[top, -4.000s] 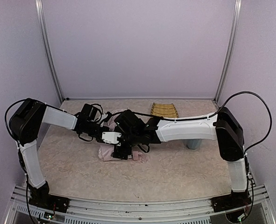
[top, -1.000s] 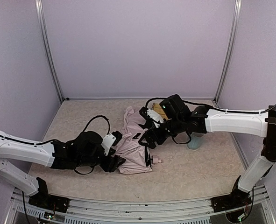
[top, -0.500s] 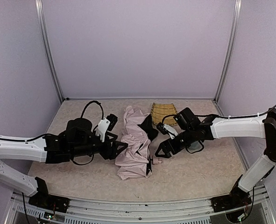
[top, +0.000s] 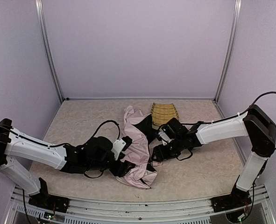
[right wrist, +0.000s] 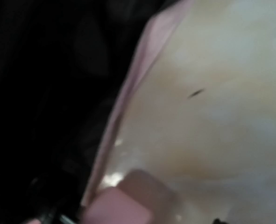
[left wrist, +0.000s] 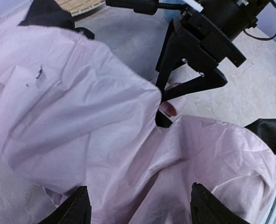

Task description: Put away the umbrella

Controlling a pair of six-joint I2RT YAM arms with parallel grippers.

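Observation:
The umbrella (top: pixel 137 148) lies collapsed in the middle of the table, a crumpled heap of pale-pink fabric with black lining showing at its far side. Its small pink handle (left wrist: pixel 168 109) pokes out on the right edge of the heap and appears blurred and close in the right wrist view (right wrist: pixel 123 200). My right gripper (top: pixel 153 156) is at that handle, jaws open in a narrow V with the tips just above it. My left gripper (top: pixel 128 167) rests over the near part of the fabric, its fingers (left wrist: pixel 77 207) wide apart with fabric spread between them.
A woven yellow tray (top: pixel 165 111) sits at the back of the table, just right of the umbrella's far end. Both arms reach low across the table towards the middle. Purple walls and metal posts enclose the back and sides.
My right gripper moved right and down to the handle, its jaws narrowing. My left arm swung towards the near edge onto the fabric, and the heap stretched nearer.

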